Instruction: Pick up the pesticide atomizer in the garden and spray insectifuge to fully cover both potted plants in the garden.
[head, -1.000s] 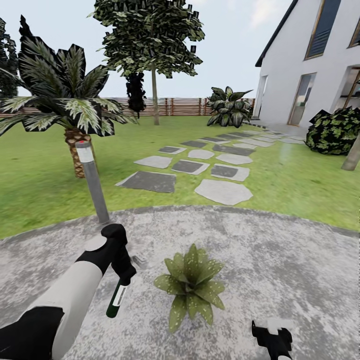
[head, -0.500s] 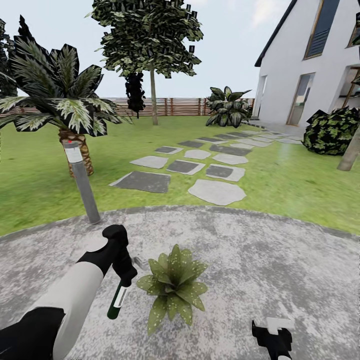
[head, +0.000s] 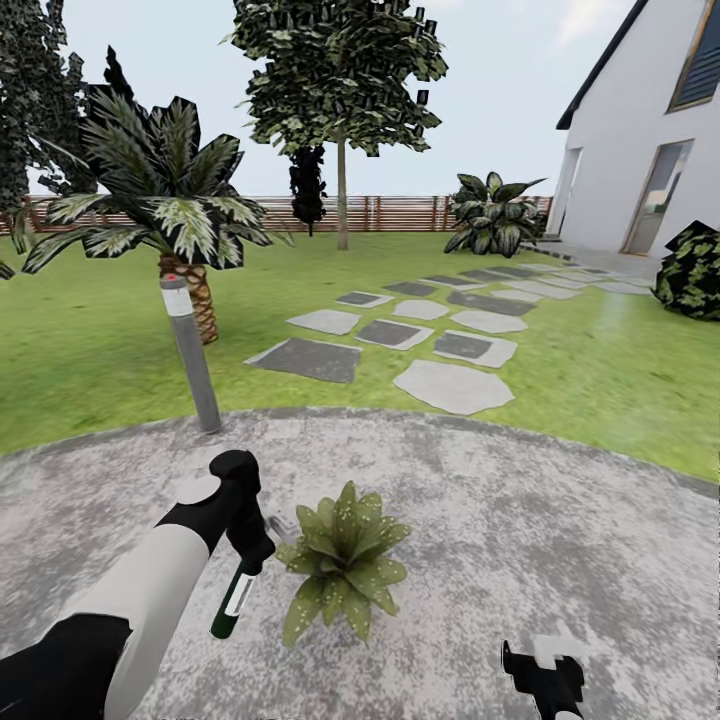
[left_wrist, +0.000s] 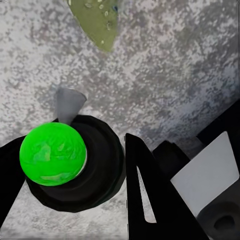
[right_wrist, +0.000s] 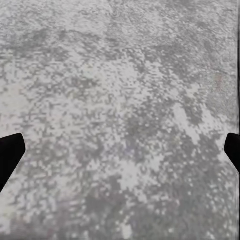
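Note:
My left gripper (head: 247, 548) is shut on the pesticide atomizer (head: 232, 603), a dark green bottle with a white label strip that hangs tilted just above the round grey stone patio (head: 520, 520). One potted plant (head: 340, 560), a low rosette of speckled green leaves, stands on the patio right beside the bottle. In the left wrist view the atomizer (left_wrist: 52, 153) sits between my black fingers (left_wrist: 145, 195), its pale grey trigger head (left_wrist: 69, 102) points toward a leaf (left_wrist: 95, 20). My right gripper (head: 545, 675) hangs low over the stone, and its wrist view shows it (right_wrist: 120, 152) open with nothing in it.
A grey bollard light (head: 192, 355) stands at the patio's far left edge, with a palm (head: 170, 200) behind it. Stepping stones (head: 450, 385) lead across the lawn to the white house (head: 650, 150). A brown slatted fence (head: 400, 212) closes the back.
The whole view has swung left, so house and trees sit further right. The potted plant now lies nearer the atomizer. Both arms hold the same pose.

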